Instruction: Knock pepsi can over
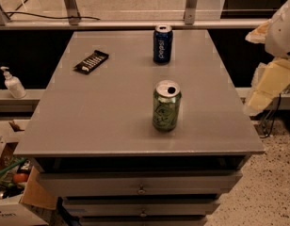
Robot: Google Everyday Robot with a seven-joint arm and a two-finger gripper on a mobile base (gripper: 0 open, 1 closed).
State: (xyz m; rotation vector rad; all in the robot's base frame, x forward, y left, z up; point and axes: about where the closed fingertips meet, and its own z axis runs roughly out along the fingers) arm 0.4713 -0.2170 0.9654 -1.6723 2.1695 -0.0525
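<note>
Table holds two upright cans. The gripper hangs beyond its right edge, well apart from both; it is open. The green can stands near the middle, the pepsi can by the far edge. A low sweep might topple the green one, or push the pepsi can off the far side.

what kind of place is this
Probably a lab or workshop: a grey drawer cabinet as table, a pump bottle on a ledge, cluttered boxes on the floor. The gripper hangs beyond the cabinet's right edge.
</note>
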